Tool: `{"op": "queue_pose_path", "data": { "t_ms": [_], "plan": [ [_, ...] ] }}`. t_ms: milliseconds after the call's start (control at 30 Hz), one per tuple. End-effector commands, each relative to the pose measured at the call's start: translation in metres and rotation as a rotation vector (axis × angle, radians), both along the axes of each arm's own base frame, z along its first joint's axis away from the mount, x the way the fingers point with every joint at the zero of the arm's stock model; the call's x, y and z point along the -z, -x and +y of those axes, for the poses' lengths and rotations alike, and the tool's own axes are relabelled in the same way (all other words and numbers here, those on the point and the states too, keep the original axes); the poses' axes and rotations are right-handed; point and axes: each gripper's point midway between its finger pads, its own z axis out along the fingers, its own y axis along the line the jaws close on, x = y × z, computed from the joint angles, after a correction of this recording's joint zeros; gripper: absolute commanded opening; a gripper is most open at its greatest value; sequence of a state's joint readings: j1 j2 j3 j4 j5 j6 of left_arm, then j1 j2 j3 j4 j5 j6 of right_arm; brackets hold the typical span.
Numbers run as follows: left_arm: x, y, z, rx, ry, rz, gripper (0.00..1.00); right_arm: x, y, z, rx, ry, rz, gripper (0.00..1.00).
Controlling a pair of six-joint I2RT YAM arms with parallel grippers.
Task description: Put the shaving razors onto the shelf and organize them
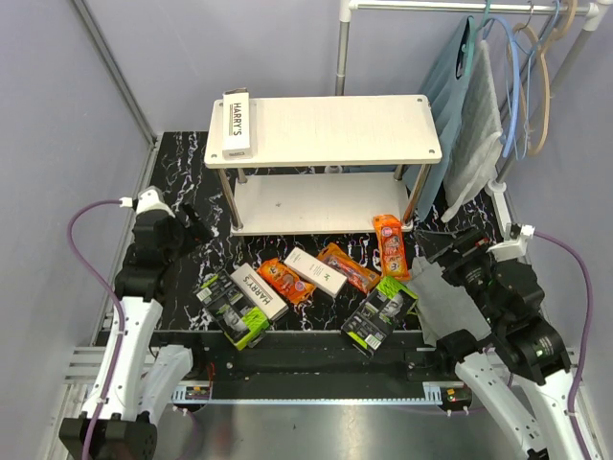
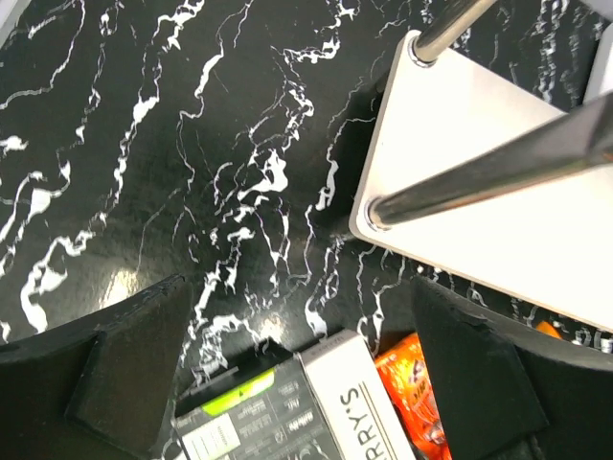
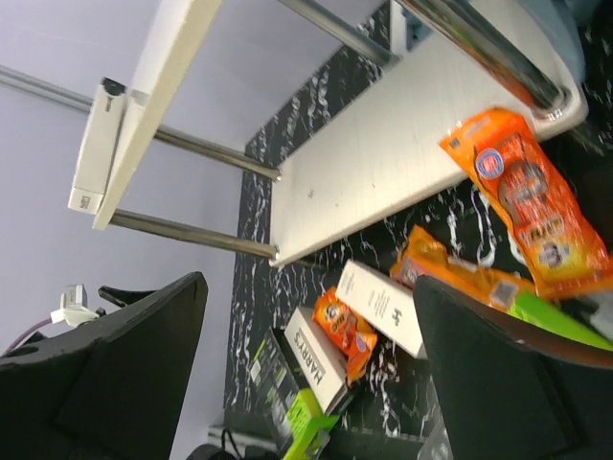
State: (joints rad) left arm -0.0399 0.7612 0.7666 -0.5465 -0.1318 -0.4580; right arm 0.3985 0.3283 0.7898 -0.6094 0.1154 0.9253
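Observation:
The shelf (image 1: 326,129) stands at the back of the black marble table. One white HARRY'S box (image 1: 237,123) lies on its top board at the left end; its lower board (image 1: 316,203) is bare. The other razors lie in front: a black-and-green pack (image 1: 233,309), a HARRY'S box (image 1: 259,290), an orange pack (image 1: 285,280), a white box (image 1: 315,271), an orange pack (image 1: 349,267), another orange pack (image 1: 390,245) leaning on the shelf's right leg, and a second black-and-green pack (image 1: 380,313). My left gripper (image 1: 196,230) is open and empty above the left packs (image 2: 249,417). My right gripper (image 1: 445,251) is open and empty.
A clothes rail (image 1: 460,8) with hangers, a grey cloth (image 1: 474,144) and a teal cloth (image 1: 450,86) stands at the back right, close to the shelf's right end. Lilac walls close in the left and back sides. The shelf's metal leg (image 2: 498,168) is near my left gripper.

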Motion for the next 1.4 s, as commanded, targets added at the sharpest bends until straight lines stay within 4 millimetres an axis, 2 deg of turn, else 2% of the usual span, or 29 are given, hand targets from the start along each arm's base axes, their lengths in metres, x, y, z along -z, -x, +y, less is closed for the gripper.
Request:
{"op": "queue_pose_path", "data": {
  "t_ms": [0, 33, 67, 100, 133, 167, 267, 300, 367, 500, 700, 767, 867, 1067, 1167, 1233, 1267, 1300, 1333, 1367],
  "plan": [
    [0.01, 0.011, -0.003, -0.024, 0.051, 0.056, 0.99, 0.009, 0.008, 0.017, -0.078, -0.007, 0.216, 1.0],
    [0.014, 0.012, -0.002, -0.033, 0.054, 0.075, 0.99, 0.005, 0.007, 0.025, -0.119, 0.006, 0.232, 1.0],
    [0.016, 0.016, -0.002, -0.051, 0.074, 0.095, 0.99, -0.008, 0.01, 0.027, -0.13, -0.012, 0.255, 1.0],
    [0.019, 0.018, -0.003, -0.064, 0.087, 0.118, 0.99, -0.004, 0.004, 0.031, -0.122, -0.016, 0.322, 1.0],
    [0.02, 0.02, -0.006, -0.056, 0.103, 0.131, 0.99, -0.009, 0.003, 0.031, -0.111, -0.032, 0.34, 1.0],
    [0.022, 0.024, -0.01, -0.032, 0.109, 0.152, 0.99, -0.024, 0.005, 0.028, -0.107, -0.028, 0.317, 1.0],
    [0.02, 0.027, -0.023, 0.057, 0.125, 0.143, 0.99, -0.04, 0.005, 0.023, -0.099, -0.029, 0.21, 1.0],
    [0.013, 0.029, -0.028, 0.082, 0.146, 0.111, 0.99, -0.053, 0.017, 0.024, -0.134, -0.066, 0.131, 1.0],
    [0.004, 0.029, -0.038, 0.134, 0.174, 0.057, 0.99, -0.058, 0.018, 0.031, -0.161, -0.134, 0.099, 1.0],
    [0.006, 0.03, -0.049, 0.185, 0.217, 0.078, 0.99, -0.036, 0.024, 0.052, -0.288, -0.08, 0.232, 1.0],
    [0.001, 0.04, -0.069, 0.248, 0.323, 0.07, 0.99, -0.032, 0.031, 0.043, -0.283, 0.012, 0.253, 1.0],
    [0.004, 0.044, -0.075, 0.257, 0.36, 0.081, 0.99, -0.018, 0.033, 0.045, -0.301, 0.038, 0.313, 1.0],
    [0.011, 0.049, -0.08, 0.257, 0.382, 0.1, 0.99, 0.003, 0.033, 0.062, -0.391, 0.029, 0.407, 1.0],
    [0.017, 0.059, -0.098, 0.326, 0.416, 0.132, 0.99, 0.027, 0.027, 0.064, -0.395, 0.072, 0.467, 1.0],
    [0.016, 0.065, -0.11, 0.371, 0.436, 0.133, 0.99, 0.038, 0.023, 0.077, -0.419, 0.099, 0.487, 1.0],
    [0.016, 0.068, -0.116, 0.396, 0.441, 0.138, 0.99, 0.045, 0.03, 0.093, -0.466, 0.14, 0.497, 1.0],
    [0.018, 0.069, -0.118, 0.402, 0.444, 0.144, 0.99, 0.056, 0.024, 0.098, -0.444, 0.18, 0.519, 1.0],
    [0.018, 0.072, -0.123, 0.419, 0.445, 0.15, 0.99, 0.059, 0.025, 0.109, -0.458, 0.192, 0.521, 1.0],
    [0.019, 0.073, -0.126, 0.423, 0.453, 0.159, 0.99, 0.066, 0.039, 0.128, -0.526, 0.234, 0.525, 1.0],
    [0.019, 0.074, -0.128, 0.426, 0.455, 0.165, 0.99, 0.084, 0.033, 0.139, -0.498, 0.308, 0.543, 1.0]
  ]
}}
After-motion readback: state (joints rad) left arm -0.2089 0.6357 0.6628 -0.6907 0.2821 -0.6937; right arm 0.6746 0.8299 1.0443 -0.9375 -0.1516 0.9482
